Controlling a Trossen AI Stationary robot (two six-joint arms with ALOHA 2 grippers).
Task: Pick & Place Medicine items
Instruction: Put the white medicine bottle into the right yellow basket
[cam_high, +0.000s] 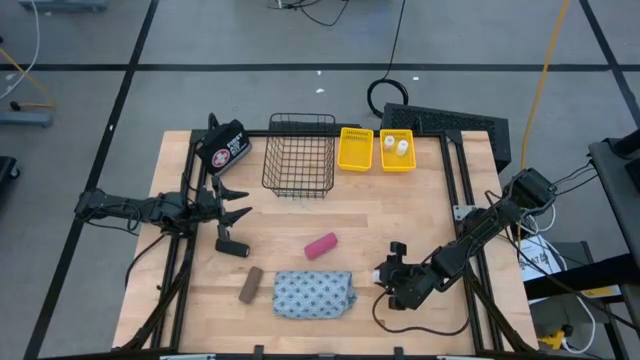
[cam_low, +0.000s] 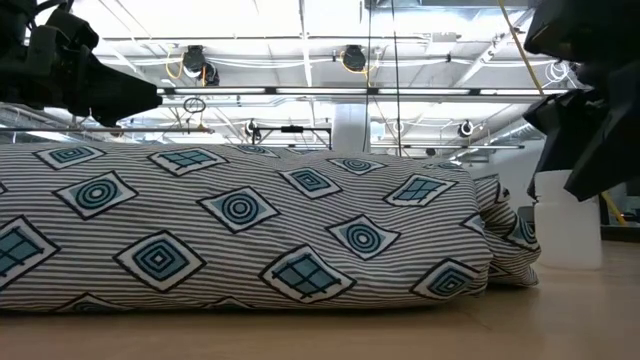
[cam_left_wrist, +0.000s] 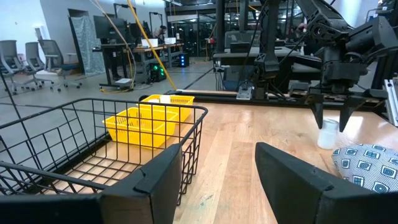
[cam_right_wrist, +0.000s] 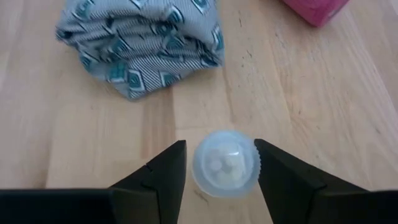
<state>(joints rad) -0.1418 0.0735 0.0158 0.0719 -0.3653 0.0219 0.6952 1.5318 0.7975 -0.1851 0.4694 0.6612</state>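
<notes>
My right gripper (cam_right_wrist: 220, 147) points down, open, over a small white bottle (cam_right_wrist: 225, 164) that stands upright on the table near its near right side. One finger stands on either side of the bottle's cap, and I see no contact. The left wrist view shows this bottle (cam_left_wrist: 328, 133) below the right gripper's fingers. Two more white bottles (cam_high: 396, 147) stand in a yellow bin. The pink roll (cam_high: 321, 245), brown bar (cam_high: 250, 285), black handled piece (cam_high: 232, 245) and blue-grey patterned pouch (cam_high: 314, 295) lie on the table. My left gripper (cam_high: 238, 203) hovers open by the table's left side.
A wire basket (cam_high: 300, 155) and two yellow bins (cam_high: 355, 149) sit along the far edge. The black bag with a round emblem (cam_high: 225, 148) lies at the far left. The pouch (cam_right_wrist: 140, 43) lies just left of the bottle. The pink roll lies between basket and pouch.
</notes>
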